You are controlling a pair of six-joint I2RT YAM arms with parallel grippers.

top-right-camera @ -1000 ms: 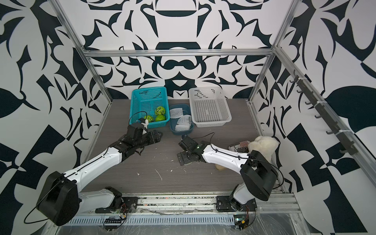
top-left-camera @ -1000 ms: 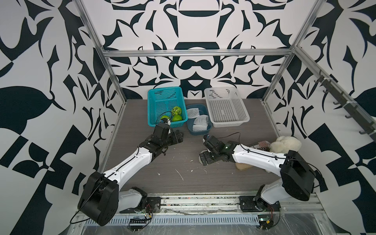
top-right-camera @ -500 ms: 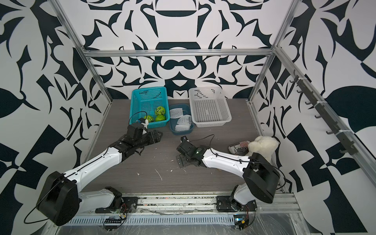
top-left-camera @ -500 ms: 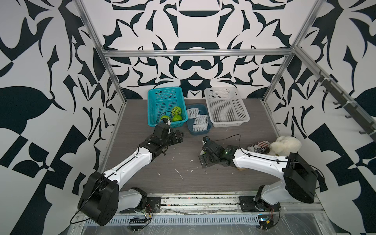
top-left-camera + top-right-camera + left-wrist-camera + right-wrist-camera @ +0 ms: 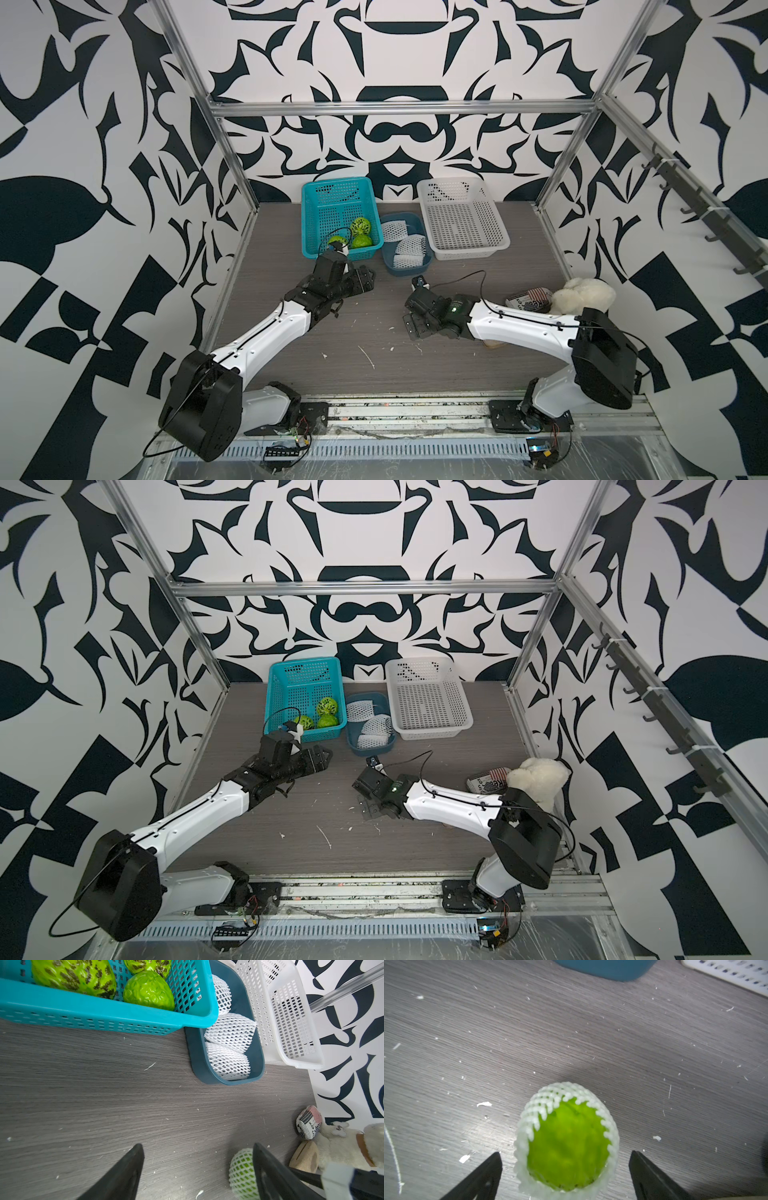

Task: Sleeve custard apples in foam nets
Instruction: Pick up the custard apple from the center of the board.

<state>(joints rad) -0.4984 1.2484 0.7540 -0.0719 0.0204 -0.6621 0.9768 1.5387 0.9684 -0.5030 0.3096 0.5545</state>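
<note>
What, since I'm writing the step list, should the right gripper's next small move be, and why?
Probably close the right gripper on the custard apple: its jaws stand open on either side of the fruit, which sits on the table with a foam net already round it. It looks ready to be lifted.

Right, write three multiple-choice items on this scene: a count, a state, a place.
1. Bare custard apples in the teal basket: A one, B three, C five.
2. Right end effector: A open, netted apple between its fingers, B shut on that apple, C shut on the teal basket.
3. Spare foam nets lie in: A the teal basket, B the dark blue tray, C the right end effector.
Answers: B, three green fruits show; A, both fingers stand clear of it; B, white mesh fills the tray.
</note>
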